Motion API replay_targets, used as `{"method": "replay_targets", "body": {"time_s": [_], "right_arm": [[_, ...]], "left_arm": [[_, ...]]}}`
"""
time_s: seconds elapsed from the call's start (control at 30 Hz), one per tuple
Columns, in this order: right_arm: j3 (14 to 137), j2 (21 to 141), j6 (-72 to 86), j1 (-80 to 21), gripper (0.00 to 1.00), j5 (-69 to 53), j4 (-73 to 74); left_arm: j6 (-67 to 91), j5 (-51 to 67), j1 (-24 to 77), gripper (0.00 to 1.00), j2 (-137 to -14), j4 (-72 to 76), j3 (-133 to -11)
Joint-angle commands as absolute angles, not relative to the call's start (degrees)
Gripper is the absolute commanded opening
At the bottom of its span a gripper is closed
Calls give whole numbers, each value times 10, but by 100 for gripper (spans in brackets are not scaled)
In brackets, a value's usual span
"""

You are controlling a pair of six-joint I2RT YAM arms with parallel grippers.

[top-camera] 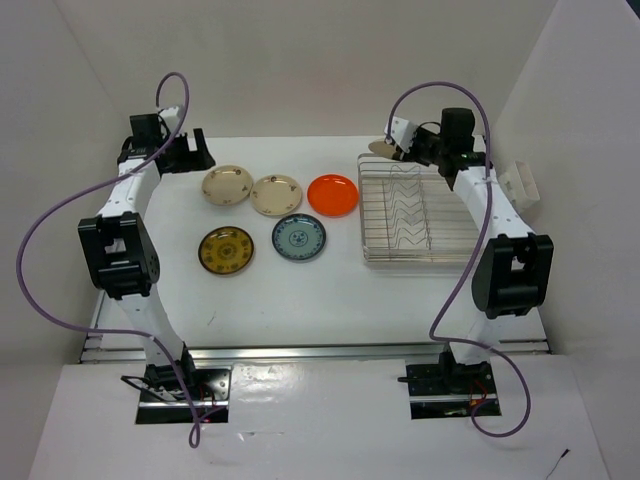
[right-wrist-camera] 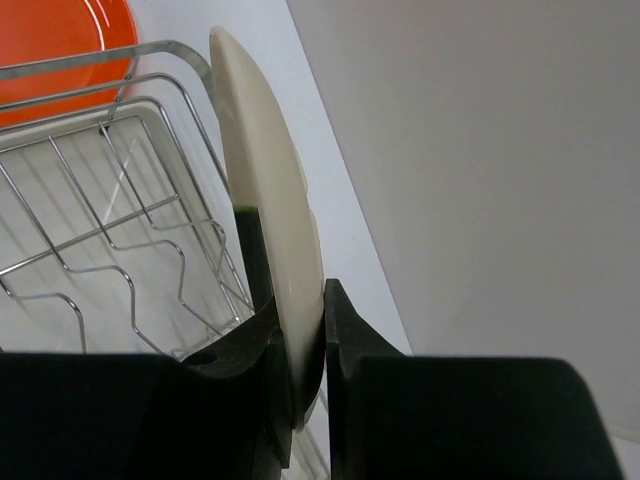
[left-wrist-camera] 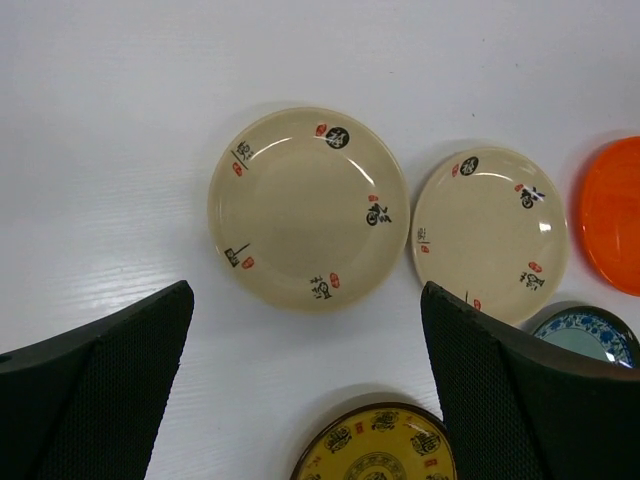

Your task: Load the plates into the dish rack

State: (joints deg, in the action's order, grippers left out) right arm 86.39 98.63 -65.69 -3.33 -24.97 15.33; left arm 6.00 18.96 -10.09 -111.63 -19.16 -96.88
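My right gripper [top-camera: 400,150] is shut on a cream plate [right-wrist-camera: 262,190], held on edge over the far left corner of the silver wire dish rack [top-camera: 420,215]; the rack [right-wrist-camera: 110,230] holds no plates. Two cream plates [top-camera: 228,185] [top-camera: 276,195], an orange plate [top-camera: 332,194], a yellow-brown plate [top-camera: 225,250] and a blue-grey plate [top-camera: 299,238] lie flat on the table. My left gripper [top-camera: 188,150] is open and empty at the far left, above the cream plates [left-wrist-camera: 308,207] [left-wrist-camera: 490,233]. The yellow-brown plate [left-wrist-camera: 378,445] lies between its fingers in the left wrist view.
A small white slotted holder [top-camera: 521,184] stands by the right wall beyond the rack. White walls close in the back and both sides. Purple cables loop from both arms.
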Motion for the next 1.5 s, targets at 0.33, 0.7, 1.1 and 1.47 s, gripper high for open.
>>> {"method": "replay_targets", "body": {"time_s": [0.33, 0.7, 1.1, 1.47], "right_arm": [[890, 962, -711, -32, 0, -249, 210], [828, 930, -711, -20, 0, -237, 179], [859, 978, -758, -15, 0, -218, 190], [846, 1009, -783, -15, 0, -194, 171]], "left_arm": [[67, 216, -119, 100, -1130, -177, -988], [77, 241, -119, 100, -1146, -177, -994], [77, 235, -119, 100, -1152, -182, -999], [83, 229, -119, 100, -1168, -187, -999]]}}
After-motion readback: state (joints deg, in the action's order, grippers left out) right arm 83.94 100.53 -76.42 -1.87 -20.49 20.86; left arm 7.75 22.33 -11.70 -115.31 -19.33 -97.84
